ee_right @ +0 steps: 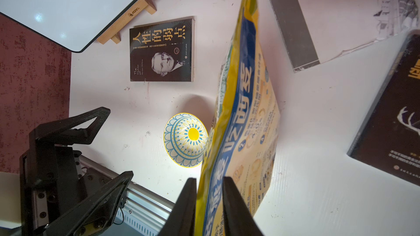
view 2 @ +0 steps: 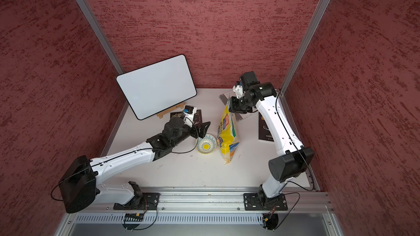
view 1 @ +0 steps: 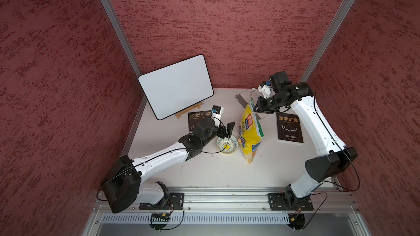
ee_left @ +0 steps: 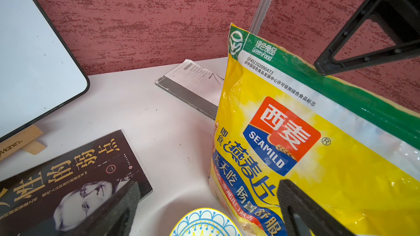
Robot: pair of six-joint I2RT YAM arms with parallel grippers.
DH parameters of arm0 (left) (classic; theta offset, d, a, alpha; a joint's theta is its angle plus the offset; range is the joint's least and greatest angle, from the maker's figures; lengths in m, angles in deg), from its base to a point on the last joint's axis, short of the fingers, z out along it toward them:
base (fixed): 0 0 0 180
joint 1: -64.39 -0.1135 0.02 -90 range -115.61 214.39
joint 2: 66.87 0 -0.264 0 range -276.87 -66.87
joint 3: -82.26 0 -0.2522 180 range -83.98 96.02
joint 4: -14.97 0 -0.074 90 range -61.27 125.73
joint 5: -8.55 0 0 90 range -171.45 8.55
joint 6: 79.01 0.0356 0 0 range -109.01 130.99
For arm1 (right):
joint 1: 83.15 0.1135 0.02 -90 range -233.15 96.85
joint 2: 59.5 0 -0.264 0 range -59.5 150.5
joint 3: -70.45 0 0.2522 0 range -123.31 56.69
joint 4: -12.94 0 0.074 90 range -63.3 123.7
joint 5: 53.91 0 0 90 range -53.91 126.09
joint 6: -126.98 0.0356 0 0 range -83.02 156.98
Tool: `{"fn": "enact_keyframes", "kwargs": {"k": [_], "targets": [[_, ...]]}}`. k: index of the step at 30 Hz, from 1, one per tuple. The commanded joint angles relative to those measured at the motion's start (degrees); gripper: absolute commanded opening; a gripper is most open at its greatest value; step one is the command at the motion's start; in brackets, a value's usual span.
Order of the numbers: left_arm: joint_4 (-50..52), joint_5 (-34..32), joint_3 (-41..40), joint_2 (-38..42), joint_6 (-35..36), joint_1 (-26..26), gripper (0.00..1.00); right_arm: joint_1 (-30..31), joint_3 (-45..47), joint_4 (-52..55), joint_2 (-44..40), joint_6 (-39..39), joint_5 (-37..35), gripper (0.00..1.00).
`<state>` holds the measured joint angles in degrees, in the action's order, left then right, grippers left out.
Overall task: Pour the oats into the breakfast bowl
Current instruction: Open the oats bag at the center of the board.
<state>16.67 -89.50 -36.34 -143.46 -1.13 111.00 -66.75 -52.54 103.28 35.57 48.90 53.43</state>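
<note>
Grasp step, centre frame: right gripper [ee_right: 209,203] part open at oat bag [view 1: 250,132] top; left gripper [view 1: 227,131] gapes by breakfast bowl [view 1: 227,146]. Next, likely: tip bag over bowl.

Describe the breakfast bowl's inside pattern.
Blue scallops, yellow flower centre on white breakfast bowl; right wrist view.

My black fingers [ee_right: 236,207] look matt and finely textured. The oat bag [ee_left: 318,155] is glossy, crinkled plastic; the breakfast bowl [ee_right: 185,139] glazed, shiny ceramic; the whiteboard's stand [ee_right: 127,18] bare wood; the table [view 1: 204,171] matt white.
</note>
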Motion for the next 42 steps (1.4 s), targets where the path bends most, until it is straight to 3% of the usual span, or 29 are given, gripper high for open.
{"fn": "enact_keyframes", "kwargs": {"k": [1,5,11,17,25,29,32,42], "targets": [[-1.39,-0.83,1.04,-0.43,0.69,0.31,1.00,0.37,-1.07,0.90,0.32,-0.23,-1.22,0.20],[-1.39,-0.91,1.07,-0.44,0.69,0.32,1.00,0.34,-1.24,1.03,0.04,-0.24,-1.61,0.13],[-1.37,-0.57,1.36,-0.57,0.55,0.31,1.00,0.15,-0.70,0.09,-1.47,-0.23,-0.83,0.12],[-1.14,-0.56,1.43,-0.39,0.77,0.39,1.00,-1.37,0.99,-1.69,-2.69,0.08,2.84,0.19],[-1.20,-0.66,1.32,-0.34,0.83,0.35,1.00,-1.53,0.82,-0.08,-2.38,-0.41,1.19,0.19],[-1.22,-0.73,1.25,-0.44,0.85,0.35,1.00,-1.59,1.27,-0.48,-2.28,-0.54,3.03,0.27],[-1.32,-0.69,1.28,-0.57,0.82,0.45,1.00,-1.48,1.39,-0.90,-2.04,-0.41,4.45,0.27],[-1.18,-0.87,1.38,-0.65,0.93,0.50,1.00,-1.52,1.05,0.06,-2.05,-0.50,1.38,0.17]]}}
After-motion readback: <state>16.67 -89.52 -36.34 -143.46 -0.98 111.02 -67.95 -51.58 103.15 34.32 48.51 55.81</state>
